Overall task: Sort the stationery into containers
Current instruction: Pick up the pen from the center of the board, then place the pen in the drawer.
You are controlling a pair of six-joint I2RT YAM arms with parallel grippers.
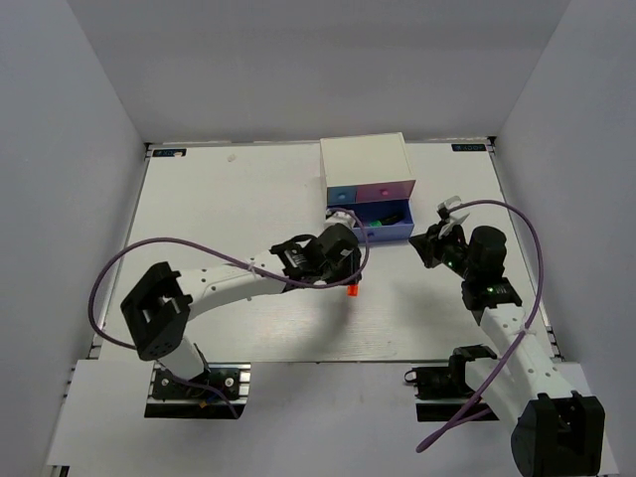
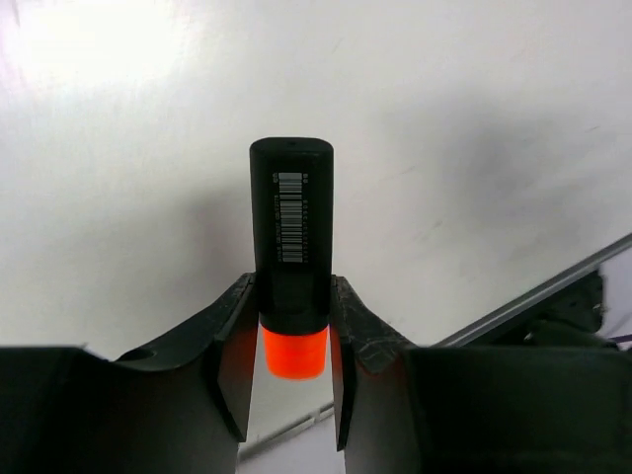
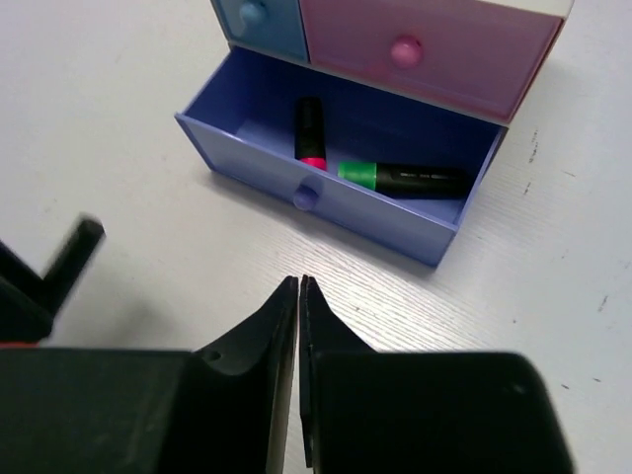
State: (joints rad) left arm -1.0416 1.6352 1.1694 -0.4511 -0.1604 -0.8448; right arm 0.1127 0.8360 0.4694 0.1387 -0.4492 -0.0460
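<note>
My left gripper (image 1: pixel 346 276) is shut on a black highlighter with an orange cap (image 1: pixel 351 291), just in front of the open blue-violet drawer (image 1: pixel 396 235). In the left wrist view the fingers (image 2: pixel 235 326) clamp its black barcoded body (image 2: pixel 291 222), and the orange cap (image 2: pixel 292 353) sits between them. The drawer (image 3: pixel 259 163) holds a pink-capped highlighter (image 3: pixel 311 133) and a green-capped one (image 3: pixel 405 180). My right gripper (image 1: pixel 431 245) (image 3: pixel 298 283) is shut and empty, right of the drawer. The pink cylinder and the grey block are out of view.
The white cabinet (image 1: pixel 363 157) stands at the back centre, with its light blue drawer (image 1: pixel 342 195) (image 3: pixel 259 22) and pink drawer (image 1: pixel 384 191) (image 3: pixel 425 54) closed. Part of the left arm (image 3: pixel 67 259) shows at the left edge of the right wrist view. White walls enclose the table.
</note>
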